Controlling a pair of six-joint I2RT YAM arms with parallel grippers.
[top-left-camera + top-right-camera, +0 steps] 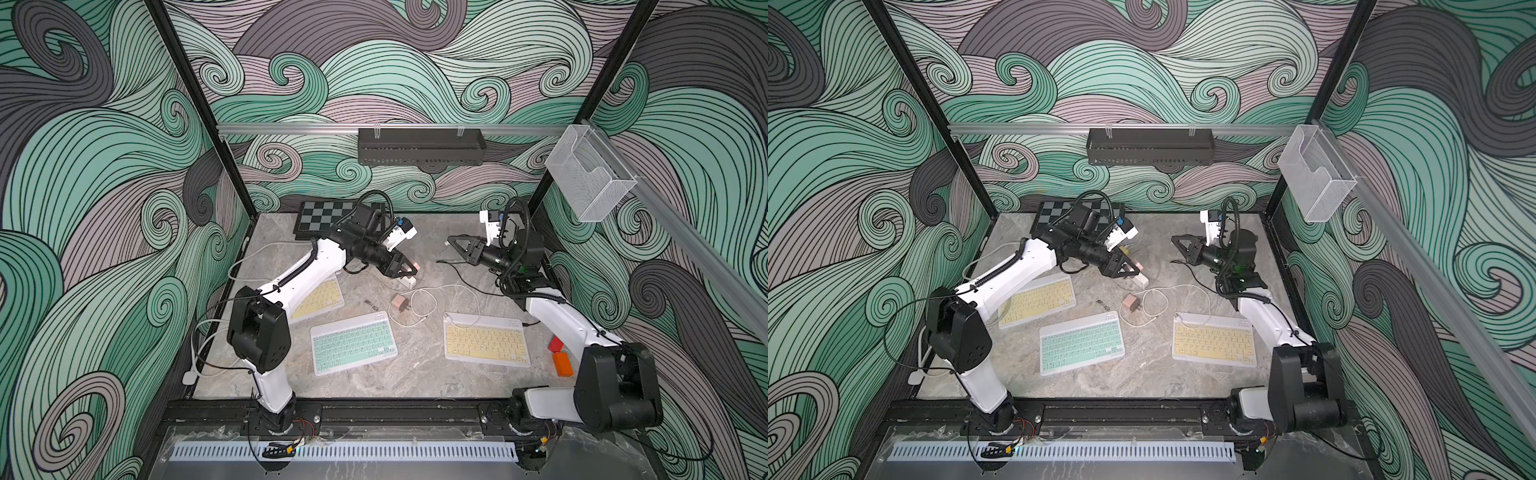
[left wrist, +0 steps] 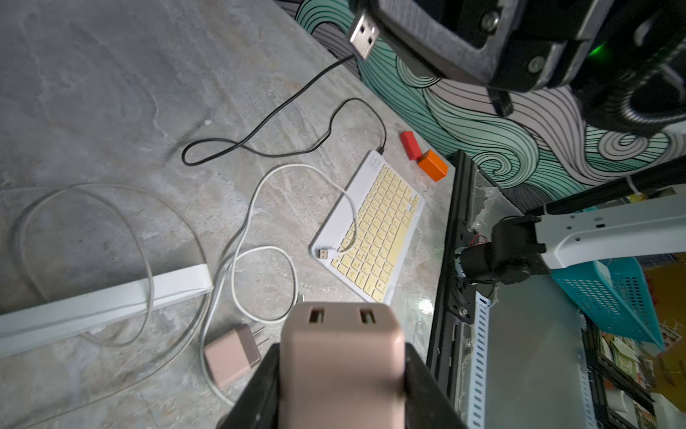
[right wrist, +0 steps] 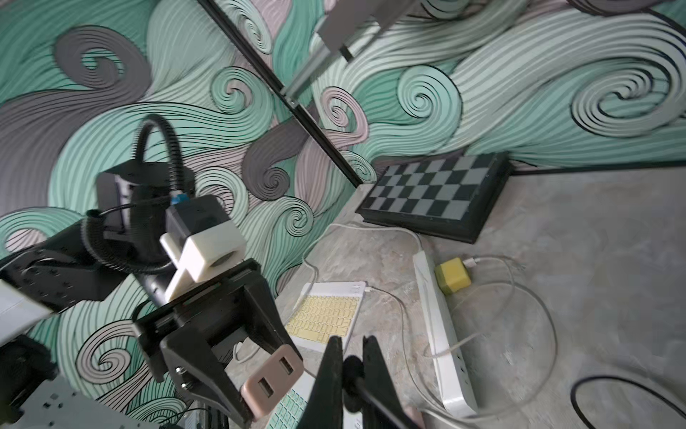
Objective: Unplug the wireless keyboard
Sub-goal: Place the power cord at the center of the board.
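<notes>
Both clamped: left gripper on charger, right gripper on plug, held apart so plug's clear of it.

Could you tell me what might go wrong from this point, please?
1. The right pincer grips the USB plug of the black cable, which ends at a corner of the right-hand yellow keyboard; pulling away might drag that keyboard.
2. The left pincer holds a pink charger off the table; released here, it could fall among the white cables.
</notes>
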